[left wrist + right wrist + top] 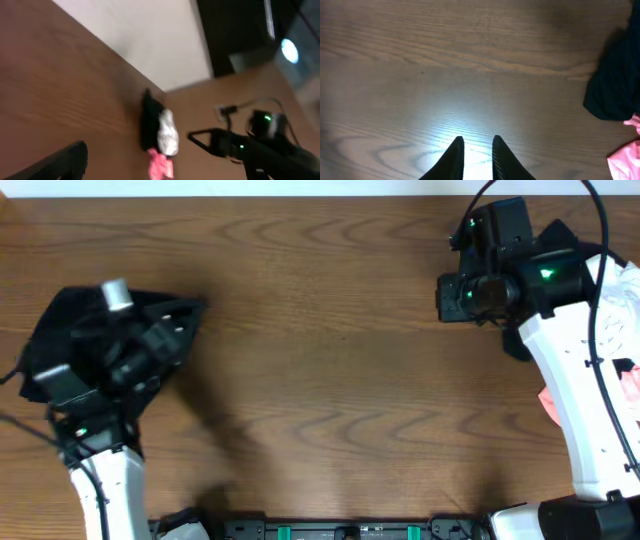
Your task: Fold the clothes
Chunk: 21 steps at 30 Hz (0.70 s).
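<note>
Toward the left end of the wooden surface (330, 340) lies a folded black garment (50, 320). The left tool (160, 335) sits over the garment's right part. It is wide open, not closed on cloth.

At the far right edge of the surface is a small heap of clothes: a black piece (615, 75), a white piece (168, 132) and a pink piece (626, 162), all touching one another. The right tool (476, 147) hovers over bare wood near that heap, its fingers a narrow gap apart with nothing between them. From above, the right arm (575, 380) covers part of the heap.
</note>
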Tool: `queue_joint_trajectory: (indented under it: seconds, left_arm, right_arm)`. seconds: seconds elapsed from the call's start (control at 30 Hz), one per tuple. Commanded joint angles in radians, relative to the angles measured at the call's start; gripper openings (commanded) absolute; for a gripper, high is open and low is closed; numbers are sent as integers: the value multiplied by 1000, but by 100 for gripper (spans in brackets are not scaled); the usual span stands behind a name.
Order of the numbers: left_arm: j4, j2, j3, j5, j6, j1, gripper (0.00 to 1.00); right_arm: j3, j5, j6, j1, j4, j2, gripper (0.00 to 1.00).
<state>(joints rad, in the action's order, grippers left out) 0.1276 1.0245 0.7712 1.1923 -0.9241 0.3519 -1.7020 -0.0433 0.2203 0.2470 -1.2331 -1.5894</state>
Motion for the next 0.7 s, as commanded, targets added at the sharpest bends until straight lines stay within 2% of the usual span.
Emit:
queue_joint_trajectory:
  seconds: [0.0, 0.07, 0.2, 0.27, 0.37, 0.5, 0.53, 0.67]
  left_arm:
    - [145, -17, 27, -93, -267, -137, 98]
    - [148, -21, 43, -170, -336, -198, 98]
    - [136, -20, 70, -424, -460, -324, 98]
    - [99, -16, 92, -532, -435, -364, 98]
    - [-159, 7, 172, -660, -275, -382, 98]
    - [-541, 73, 303, -929, 11, -407, 98]
    - [-650, 100, 343, -1014, 117, -419, 98]
    - [-834, 146, 409, -1152, 368, -455, 98]
  right_arm:
    - [0, -18, 19, -5, -2, 61, 21]
    - [0, -18, 19, -5, -8, 78, 23]
    - [0, -18, 20, -5, -14, 111, 28]
    - [0, -18, 33, -5, -21, 126, 30]
    - [0, -18, 38, -5, -35, 141, 33]
    - [0, -18, 38, -5, -44, 151, 35]
    - [0, -21, 37, -5, -48, 153, 35]
    - [0, -44, 16, -4, -54, 161, 35]
